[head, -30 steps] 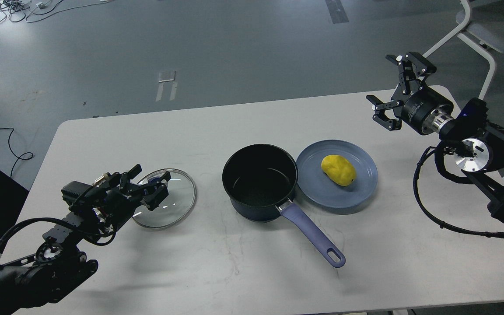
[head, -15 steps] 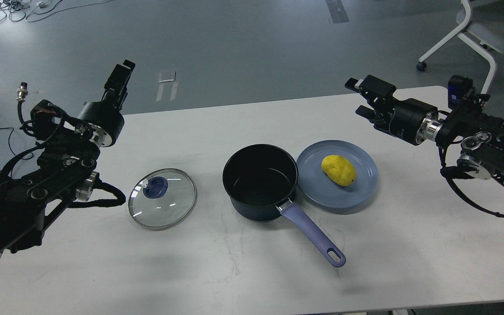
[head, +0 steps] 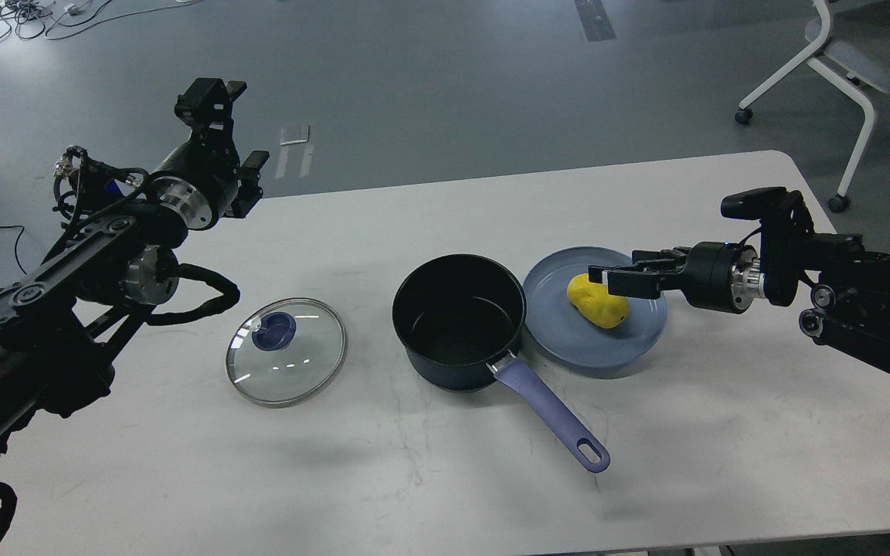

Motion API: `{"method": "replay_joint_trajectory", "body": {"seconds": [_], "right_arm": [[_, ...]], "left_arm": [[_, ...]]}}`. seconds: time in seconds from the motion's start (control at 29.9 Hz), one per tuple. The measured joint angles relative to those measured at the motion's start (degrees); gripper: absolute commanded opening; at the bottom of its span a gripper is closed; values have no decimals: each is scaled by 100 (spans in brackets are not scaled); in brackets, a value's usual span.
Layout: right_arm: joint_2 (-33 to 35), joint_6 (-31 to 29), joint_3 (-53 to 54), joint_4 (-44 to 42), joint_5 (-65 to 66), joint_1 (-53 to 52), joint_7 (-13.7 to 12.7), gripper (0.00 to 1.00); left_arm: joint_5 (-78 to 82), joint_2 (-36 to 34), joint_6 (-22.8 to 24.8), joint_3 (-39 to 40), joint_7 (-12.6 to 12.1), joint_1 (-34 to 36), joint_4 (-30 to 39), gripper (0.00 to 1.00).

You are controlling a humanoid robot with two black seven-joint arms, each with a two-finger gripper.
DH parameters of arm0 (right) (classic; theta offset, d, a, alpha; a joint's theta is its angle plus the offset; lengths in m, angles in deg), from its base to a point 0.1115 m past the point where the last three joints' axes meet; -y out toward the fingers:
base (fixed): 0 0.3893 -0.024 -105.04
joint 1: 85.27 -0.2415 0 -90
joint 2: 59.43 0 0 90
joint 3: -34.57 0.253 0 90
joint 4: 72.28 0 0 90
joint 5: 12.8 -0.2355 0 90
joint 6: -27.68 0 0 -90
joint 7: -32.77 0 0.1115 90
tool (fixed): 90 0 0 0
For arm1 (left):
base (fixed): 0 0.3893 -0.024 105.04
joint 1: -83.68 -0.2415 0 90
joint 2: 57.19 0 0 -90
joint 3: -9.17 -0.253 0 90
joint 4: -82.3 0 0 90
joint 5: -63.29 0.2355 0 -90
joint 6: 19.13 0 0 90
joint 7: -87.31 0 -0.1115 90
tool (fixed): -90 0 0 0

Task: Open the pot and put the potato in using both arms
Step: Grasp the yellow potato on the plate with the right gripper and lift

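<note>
Two arms are working: the lid is lying off on the table, the pot open. The right tool is reaching over the potato on the plate, its grip still open; closing comes next. The left tool is hanging spread and empty.

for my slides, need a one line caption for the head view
Right gripper reaches the bright yellow potato on the blue-grey plate beside the open navy saucepan.
</note>
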State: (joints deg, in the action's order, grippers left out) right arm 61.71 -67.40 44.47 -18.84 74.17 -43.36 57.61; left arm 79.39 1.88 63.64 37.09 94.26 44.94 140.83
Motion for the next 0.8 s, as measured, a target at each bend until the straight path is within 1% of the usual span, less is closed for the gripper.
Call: {"method": "replay_joint_trajectory", "body": {"seconds": [0.13,0.2,0.27,0.37,0.47,0.5,0.53,0.57,0.64,0.7,0.74,0.8], "right_arm": [[-301,253,-399,-337,52,-193,220,97],[-433,352,-505,-468,78,-224,278,96],[-603,453,-644,-585,161,-239,305,94],[-759,540,-826,-727,299,-261,314,91],[-846,565,-997,-910,466,-297,317,84],[-859,569,-1066,-946,510,-319,317,81],[-867,570,-1121,-967,537,-336,317,68],[-871,570,-1159,-980,552,-346,317,62],[-872,575,-1199,-991,565,-354,317,40],[-873,606,-1219,-1003,573,-354,317,34],[-873,645,-1224,-1014,574,-354,317,27],[-877,722,-1224,-1059,575,-355,317,22]], "left_arm": [[11,-16,-22,0,71,-81,0,98],[33,-16,-56,0,141,-107,0,98],[56,-29,-130,6,252,-114,26,98],[68,-61,-181,8,333,-115,69,98],[79,-82,-190,1,345,-118,78,98],[83,-85,-190,-8,352,-128,79,98],[85,-85,-191,-15,354,-139,79,98],[86,-85,-192,-20,355,-151,79,98],[91,-85,-198,-36,359,-175,79,98],[116,-79,-199,-51,360,-195,79,98],[133,-75,-199,-57,364,-199,79,98],[159,-73,-206,-69,366,-201,79,98]]}}
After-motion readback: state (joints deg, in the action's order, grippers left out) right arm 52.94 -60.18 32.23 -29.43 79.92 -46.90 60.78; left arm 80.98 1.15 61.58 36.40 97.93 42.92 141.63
